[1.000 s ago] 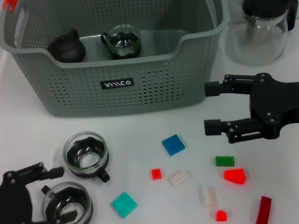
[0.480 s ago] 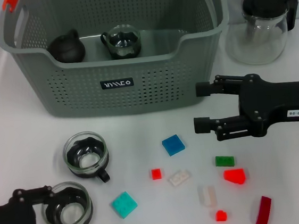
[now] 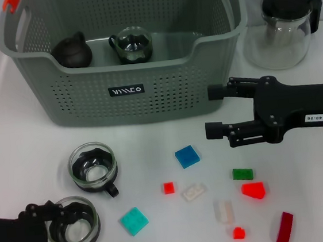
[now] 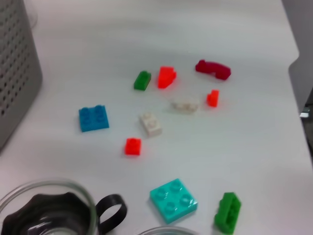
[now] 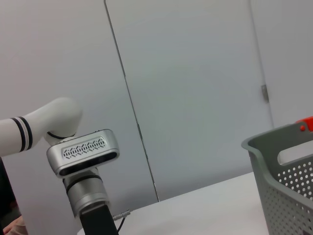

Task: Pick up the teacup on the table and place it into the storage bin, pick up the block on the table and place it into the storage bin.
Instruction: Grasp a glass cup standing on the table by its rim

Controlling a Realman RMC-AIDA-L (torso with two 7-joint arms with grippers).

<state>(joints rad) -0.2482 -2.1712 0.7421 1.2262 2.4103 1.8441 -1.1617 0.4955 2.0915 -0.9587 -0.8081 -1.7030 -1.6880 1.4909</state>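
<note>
Straddling the near glass teacup (image 3: 74, 224), left claw (image 3: 49, 237): fingers spread either side of the rim, not visibly closed on it, apparently set for a grasp. Second teacup (image 3: 93, 167) just beyond. Right claw (image 3: 211, 111): fingers parted, empty, off to the right of the blue block (image 3: 187, 156), idling. Storage bin (image 3: 126, 91): rear, already holding a dark teapot and a glass teacup. Surface (image 3: 307, 186): white, scattered bricks; glass pitcher (image 3: 284, 27) beside bin. Room: pale wall panels.

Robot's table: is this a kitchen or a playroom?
Neither, probably a robot test lab: bare white table, plain grey wall panels, and mixed props, toy bricks beside a glass teacup.
</note>
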